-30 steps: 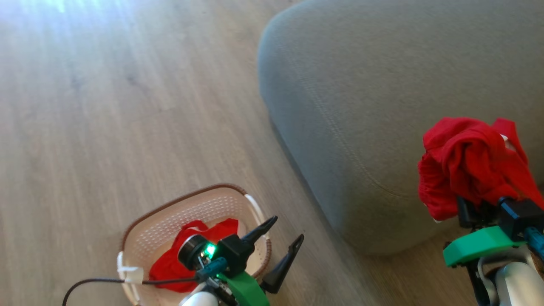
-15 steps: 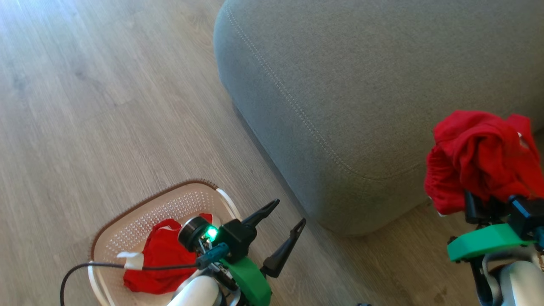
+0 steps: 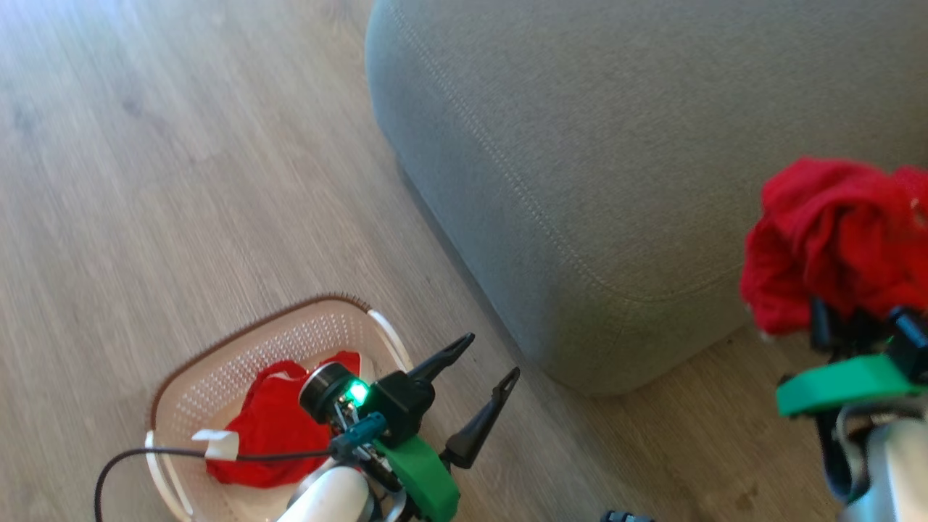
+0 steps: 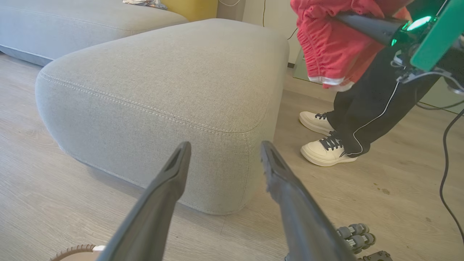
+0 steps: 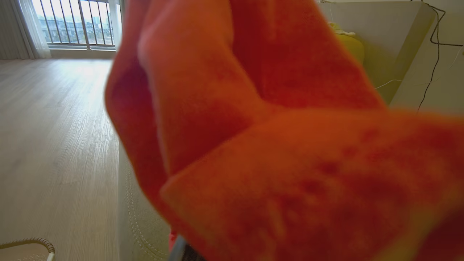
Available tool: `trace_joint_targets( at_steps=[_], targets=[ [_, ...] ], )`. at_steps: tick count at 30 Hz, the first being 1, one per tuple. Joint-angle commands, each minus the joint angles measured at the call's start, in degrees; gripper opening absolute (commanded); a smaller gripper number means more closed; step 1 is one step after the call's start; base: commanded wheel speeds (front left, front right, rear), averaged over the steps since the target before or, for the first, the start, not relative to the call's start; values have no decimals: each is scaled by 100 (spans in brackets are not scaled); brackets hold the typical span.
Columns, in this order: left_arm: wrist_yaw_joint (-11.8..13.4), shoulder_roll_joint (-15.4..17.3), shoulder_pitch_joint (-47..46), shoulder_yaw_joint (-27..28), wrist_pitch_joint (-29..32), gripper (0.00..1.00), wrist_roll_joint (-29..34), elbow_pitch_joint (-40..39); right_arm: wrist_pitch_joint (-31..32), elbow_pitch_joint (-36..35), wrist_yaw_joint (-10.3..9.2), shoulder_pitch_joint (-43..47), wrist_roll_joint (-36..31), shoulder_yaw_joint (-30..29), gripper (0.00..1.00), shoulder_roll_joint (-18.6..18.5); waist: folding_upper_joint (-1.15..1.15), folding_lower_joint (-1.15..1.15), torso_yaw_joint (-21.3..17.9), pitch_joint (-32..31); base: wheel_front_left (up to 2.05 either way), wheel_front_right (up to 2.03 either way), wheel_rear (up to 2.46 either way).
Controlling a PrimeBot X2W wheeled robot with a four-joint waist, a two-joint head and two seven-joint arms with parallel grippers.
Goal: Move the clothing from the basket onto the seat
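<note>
A red piece of clothing [image 3: 834, 239] with white trim hangs bunched from my right gripper [image 3: 848, 319], which is shut on it at the right edge, in front of the grey seat [image 3: 616, 145]. The cloth hides the fingertips. In the left wrist view the same clothing [image 4: 326, 47] dangles beside the seat [image 4: 163, 72]. In the right wrist view the cloth [image 5: 272, 145] sits blurred right before the lens. A second red garment [image 3: 268, 435] lies in the cream basket [image 3: 239, 337] on the floor. My left gripper [image 3: 493, 354] is open and empty just right of the basket, pointing at the seat.
Wood floor lies all around. A person's feet in white sneakers [image 4: 326, 152] stand on the floor beside the seat's far side. A black cable [image 3: 145, 457] trails over the basket. My base's rollers [image 4: 355, 232] show low on the floor.
The head camera turned, shifting the whole picture. My right gripper has lifted the red garment a little higher against the seat. The left gripper stays open by the basket.
</note>
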Motion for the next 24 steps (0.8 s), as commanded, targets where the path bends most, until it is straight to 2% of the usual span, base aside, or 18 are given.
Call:
trace_joint_targets(
  at_steps=[1,9,14,19,24],
  targets=[
    [-8,100,-253,155,-29,100,65,-228,-55,-251,-2,-438,5,-4,0,-166,0,0,112,195,0,0,0],
    [-8,349,-669,-83,-29,100,129,-306,-55,-465,-2,-1436,192,-388,0,-383,0,0,407,847,0,0,0],
    [-8,525,-1000,-231,-29,100,138,-357,-55,-363,-2,-2321,345,-587,0,-714,0,0,663,1345,0,0,0],
    [-8,663,-1290,-361,-29,100,135,-420,-55,191,-2,-3212,486,-766,0,-1200,0,0,959,1789,0,0,0],
    [-8,756,-1503,-439,-29,100,159,-454,-55,1235,-2,-4074,748,-989,0,-1604,0,0,1228,2128,0,0,0]
  ],
)
